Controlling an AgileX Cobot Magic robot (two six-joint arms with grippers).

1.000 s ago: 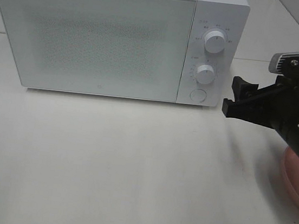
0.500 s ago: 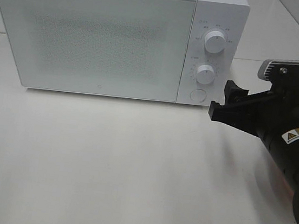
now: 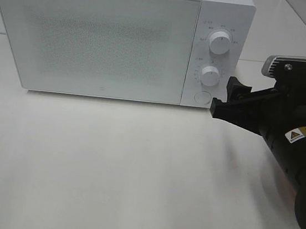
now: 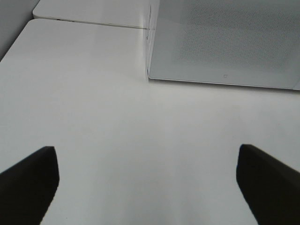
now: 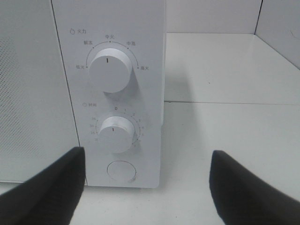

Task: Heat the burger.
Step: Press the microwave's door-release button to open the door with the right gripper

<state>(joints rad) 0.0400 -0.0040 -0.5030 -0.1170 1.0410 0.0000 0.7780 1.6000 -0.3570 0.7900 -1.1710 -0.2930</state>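
Right wrist view has the microwave (image 5: 150, 56) panel straight ahead of my right gripper (image 5: 147, 187). Its two black fingers stand well apart with nothing between them. The round door button (image 5: 121, 171) sits just ahead, inside the gap and a little toward the door side. Above it come the timer knob (image 5: 116, 134) and the power knob (image 5: 110, 70).

From the high camera the same gripper's tips are just beside the panel's lower corner, near but not touching. My left gripper (image 4: 149, 187) is spread wide and empty over bare table (image 4: 117, 131), well back from the door corner farthest from the panel. That makes the right arm plainly the nearer one to the button.

I see the burger in none of my views, so I cannot tell which way it lies from either claw. The microwave door is shut, and its frosted front hides whatever is inside. I judge the door has to open first, and that turns on lining a fingertip up with that button.
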